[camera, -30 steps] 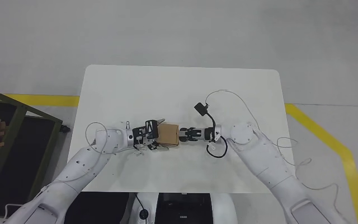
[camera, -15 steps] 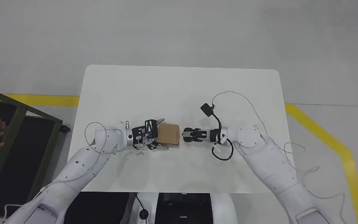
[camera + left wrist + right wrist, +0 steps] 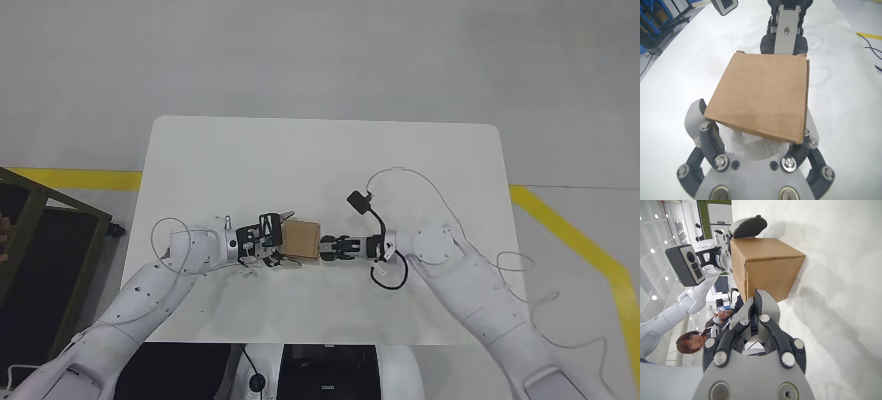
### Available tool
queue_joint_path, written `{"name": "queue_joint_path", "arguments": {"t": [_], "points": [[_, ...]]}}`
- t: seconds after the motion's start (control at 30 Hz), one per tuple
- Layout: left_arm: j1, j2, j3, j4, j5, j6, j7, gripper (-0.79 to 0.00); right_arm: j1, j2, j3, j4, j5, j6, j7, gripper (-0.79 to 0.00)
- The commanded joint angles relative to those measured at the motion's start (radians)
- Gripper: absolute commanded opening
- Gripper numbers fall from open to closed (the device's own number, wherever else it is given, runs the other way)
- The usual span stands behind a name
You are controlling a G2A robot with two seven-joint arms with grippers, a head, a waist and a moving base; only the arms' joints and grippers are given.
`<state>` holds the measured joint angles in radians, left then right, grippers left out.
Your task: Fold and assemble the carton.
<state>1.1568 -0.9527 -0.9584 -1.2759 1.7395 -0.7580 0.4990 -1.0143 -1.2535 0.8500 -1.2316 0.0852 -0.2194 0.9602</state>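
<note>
- Carton: a plain brown box, already stood up into its box shape. It rests on the white table, right between my two pincers.
- My left pincer is open around the carton's end. One finger is beside one side wall and its partner is beside the opposite wall, with the smooth top panel lying between them.
- The end of the carton that faces my left pincer is open. A white crinkled sheet shows in that mouth, just under the top panel. I cannot tell how far into the carton it reaches, or whether anything lies behind it.
- My right pincer is at the opposite end of the carton. Its fingers are pressed together with nothing between them, and their tips meet the carton's end face beside an upright corner seam.
- That end face reads as a flat, closed brown wall with a thin slit along its upper fold.
- From my left wrist, the dark pads of my right pincer stand just beyond the carton's far edge, where two small flap corners poke up.
- A black camera box rides on my right arm, near the carton on that pincer's side.
- A dark green cart stands off the table, well apart from the carton, on my left pincer's side.
</note>
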Motion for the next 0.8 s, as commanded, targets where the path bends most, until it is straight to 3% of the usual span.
{"name": "queue_joint_path", "arguments": {"t": [0.0,0.33,0.57,0.63,0.7,0.77], "points": [[0.001,0.0,0.001,0.0,0.0,0.001,0.0,0.0,0.005,-0.003,-0.006,0.005,0.001,0.0,-0.003,-0.785],[0.003,0.001,-0.002,0.004,0.001,0.004,0.009,0.0,0.028,-0.015,-0.029,0.026,0.003,-0.007,-0.008,-0.785],[0.005,0.003,-0.008,0.009,0.0,0.003,0.017,0.0,-0.001,0.005,0.029,0.009,-0.005,-0.022,-0.019,-0.782],[0.008,0.005,-0.014,0.011,0.0,0.005,0.021,0.0,-0.015,0.014,0.053,-0.004,-0.01,-0.024,-0.023,-0.705],[0.013,0.008,-0.022,0.009,-0.005,-0.001,0.032,0.0,-0.03,0.023,0.077,-0.02,-0.017,-0.036,-0.027,-0.526],[0.022,0.014,-0.034,0.001,-0.004,-0.016,0.052,0.0,-0.045,0.031,0.101,-0.036,-0.024,-0.05,-0.031,-0.419]]}}
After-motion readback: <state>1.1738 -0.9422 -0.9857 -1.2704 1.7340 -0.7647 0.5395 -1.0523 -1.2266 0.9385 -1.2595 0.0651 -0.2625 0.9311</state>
